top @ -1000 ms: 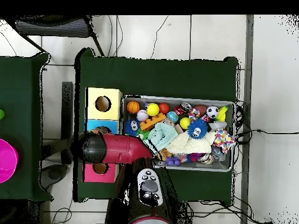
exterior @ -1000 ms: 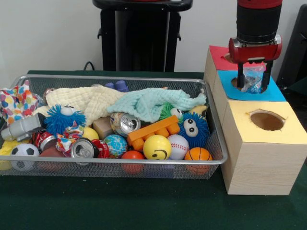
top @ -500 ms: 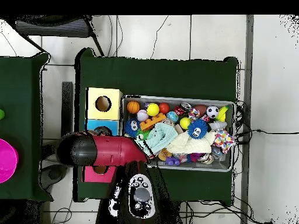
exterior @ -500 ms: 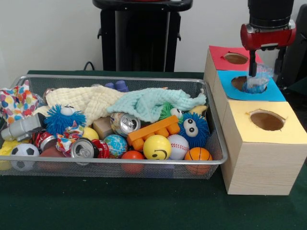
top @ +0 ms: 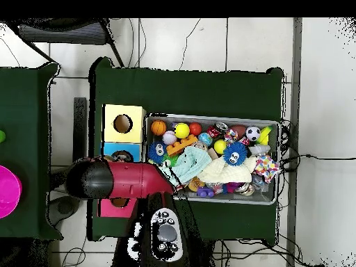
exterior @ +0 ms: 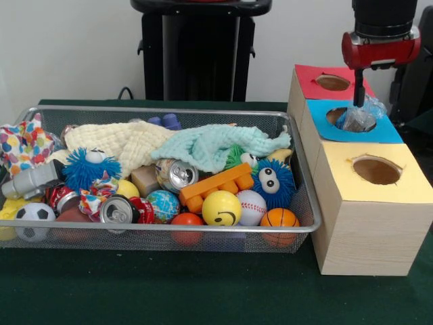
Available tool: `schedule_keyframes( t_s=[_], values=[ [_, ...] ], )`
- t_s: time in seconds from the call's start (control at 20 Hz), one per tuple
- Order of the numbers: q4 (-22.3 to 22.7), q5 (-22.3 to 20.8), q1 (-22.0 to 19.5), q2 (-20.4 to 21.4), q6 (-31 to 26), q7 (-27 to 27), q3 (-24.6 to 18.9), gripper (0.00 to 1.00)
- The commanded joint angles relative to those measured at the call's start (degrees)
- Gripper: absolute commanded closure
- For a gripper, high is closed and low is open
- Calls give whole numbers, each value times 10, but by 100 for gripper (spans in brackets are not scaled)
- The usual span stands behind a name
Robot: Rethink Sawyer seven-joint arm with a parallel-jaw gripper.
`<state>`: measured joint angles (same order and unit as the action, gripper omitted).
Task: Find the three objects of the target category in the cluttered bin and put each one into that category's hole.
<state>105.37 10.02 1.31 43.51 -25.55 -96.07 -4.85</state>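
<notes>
Gripper (exterior: 362,91) hung at the front view's upper right, above the blue box's hole (exterior: 338,116); whether its fingers were apart, I couldn't tell. A clear plastic piece (exterior: 358,118) sat lodged in the hole, not dropped through. I'd have nudged it straight down. Left, the wire bin (exterior: 301,227) was crammed with balls, cans, cloths.

Overhead, the arm (top: 128,179) covered the boxes at left; the yellow box (top: 124,123) showed an empty-looking hole.

Crumpled plastic bag (exterior: 358,119) plugging blue hole (exterior: 342,117); yellow hole (exterior: 376,170) clear.
</notes>
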Motion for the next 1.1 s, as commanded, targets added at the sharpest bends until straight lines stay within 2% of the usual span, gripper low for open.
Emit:
schedule_keyframes(
  t_s=[0.05,0.3,0.55,0.95,1.1],
  values=[
    [-3,-13,-7,-5,-12,-85,7,0],
    [-4,-26,1,33,-50,-82,41,0],
    [-7,-36,0,50,-47,-72,61,0],
    [-43,-75,7,43,-53,-56,104,0],
    [-41,-81,-13,25,-37,-48,100,0]
  ],
)
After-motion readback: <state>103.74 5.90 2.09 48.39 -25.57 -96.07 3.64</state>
